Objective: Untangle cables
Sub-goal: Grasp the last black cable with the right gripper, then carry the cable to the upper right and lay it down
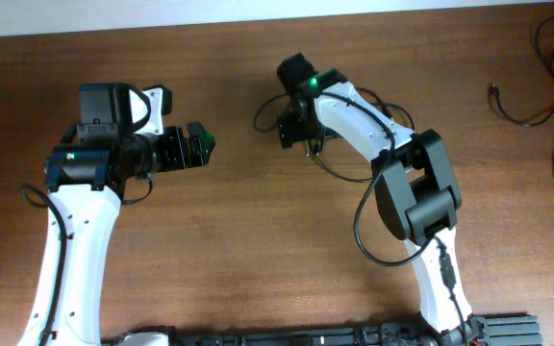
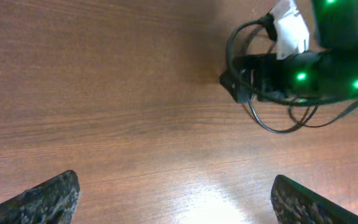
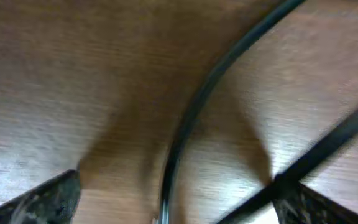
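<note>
Two-arm rig; right claw [image 3: 176,202] spread apart, low astride a cable [image 3: 194,112], likely lining up a pinch; left claw [image 2: 176,199] apart, empty, hovering over bench [image 2: 104,93].

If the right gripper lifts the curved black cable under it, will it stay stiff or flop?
Probably flops: the cable bends loosely beneath the open right gripper. Likely light, since it looks so thin.

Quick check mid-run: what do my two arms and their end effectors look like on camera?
Both arms have white links with chunky black joint housings; the left arm also has a blue joint. Loose black wires loop along the right arm, which shows a green light. Left end effector fingers are dark and speckled.
</note>
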